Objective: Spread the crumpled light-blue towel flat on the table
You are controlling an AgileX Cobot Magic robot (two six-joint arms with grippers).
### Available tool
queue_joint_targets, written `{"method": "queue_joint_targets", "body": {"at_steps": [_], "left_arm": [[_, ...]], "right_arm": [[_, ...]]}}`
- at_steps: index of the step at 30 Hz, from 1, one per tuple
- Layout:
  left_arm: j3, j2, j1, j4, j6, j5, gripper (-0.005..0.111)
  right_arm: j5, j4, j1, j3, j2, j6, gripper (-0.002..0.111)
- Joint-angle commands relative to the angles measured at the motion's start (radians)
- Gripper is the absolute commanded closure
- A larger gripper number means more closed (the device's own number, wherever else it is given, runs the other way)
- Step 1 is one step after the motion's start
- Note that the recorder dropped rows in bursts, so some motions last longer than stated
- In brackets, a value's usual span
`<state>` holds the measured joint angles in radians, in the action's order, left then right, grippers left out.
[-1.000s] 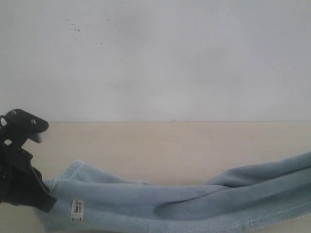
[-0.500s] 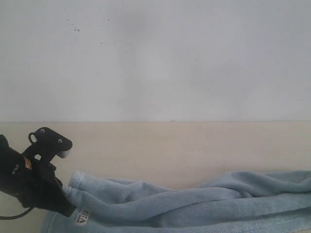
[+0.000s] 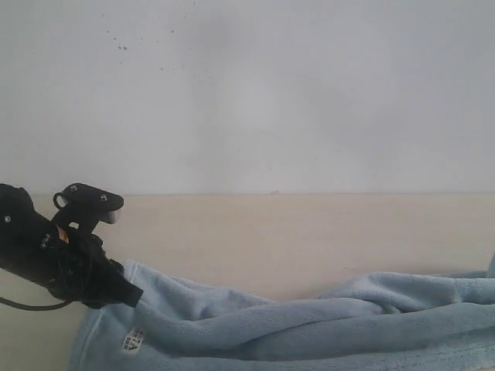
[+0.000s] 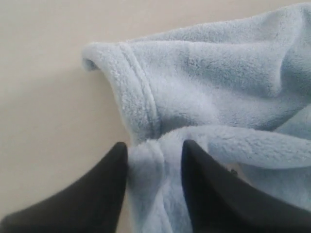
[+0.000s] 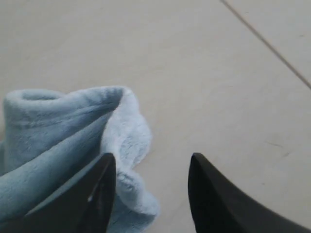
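**Towel released at its left end, bunched along the near tabletop**

The pale-blue towel (image 3: pixel 309 325) is seen lying on the beige tabletop (image 3: pixel 271 228), along its near edge. It is drawn into long rolled folds that run from the left side across to the right border of the exterior view, so it is not spread flat. A small white label (image 3: pixel 133 340) is shown near the towel's left corner, on the near side.

The left tool (image 3: pixel 116 290) is held low over the tabletop at the towel's left end. In the left wrist view its two black fingers (image 4: pixel 97 194) are apart around a fold of cloth, and the stitched hem (image 4: pixel 141 97) is seen curling away just beyond the fingertips.

In the right wrist view the right tool (image 5: pixel 151 165) is shown with its fingers apart, and bare tabletop is visible in the gap between them. A rolled towel corner is seen against one finger (image 5: pixel 82 194), but nothing is gripped.

A white wall (image 3: pixel 271 93) with a few dark specks is seen behind the far edge of the tabletop.
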<state>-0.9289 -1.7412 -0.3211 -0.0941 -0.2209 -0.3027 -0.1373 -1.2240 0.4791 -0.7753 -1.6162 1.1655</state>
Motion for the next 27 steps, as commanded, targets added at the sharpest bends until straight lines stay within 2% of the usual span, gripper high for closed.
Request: {"method": "queue_joint_targets", "body": {"at_steps": [1,9,11,16,20,22,23,25,27], "left_arm": [[-0.014,0.002,0.002,-0.049,0.012,-0.024,0.051],[-0.017,0.002,0.002,-0.051,0.012,-0.007,0.049],[-0.042,0.002,0.002,-0.051,0.012,-0.054,0.049],[-0.147,0.018,0.002,-0.087,0.012,-0.295,0.049],[-0.103,0.018,0.002,-0.059,0.012,-0.404,0.049],[-0.058,0.018,0.002,-0.043,0.012,-0.415,0.049],[-0.042,0.020,0.002,-0.031,0.012,-0.422,0.049],[-0.021,0.020,0.002,-0.017,0.024,-0.433,0.049],[-0.002,0.020,0.002,-0.014,0.034,-0.450,0.049]], "right_arm": [[-0.070,0.058,0.009,-0.005,-0.002,0.000,0.062],[-0.049,0.076,0.009,-0.005,-0.013,0.014,0.062],[-0.062,0.086,0.009,-0.005,-0.041,0.026,0.062],[-0.050,0.086,0.009,-0.005,-0.116,0.053,0.062],[-0.052,0.084,0.009,-0.005,-0.154,0.053,0.062],[-0.047,0.084,0.009,-0.005,-0.156,0.053,0.063],[-0.047,0.084,0.009,-0.007,-0.156,0.053,0.065],[-0.071,0.084,0.009,-0.015,-0.156,0.050,0.078],[-0.127,0.084,0.009,-0.030,-0.156,0.050,0.100]]}}
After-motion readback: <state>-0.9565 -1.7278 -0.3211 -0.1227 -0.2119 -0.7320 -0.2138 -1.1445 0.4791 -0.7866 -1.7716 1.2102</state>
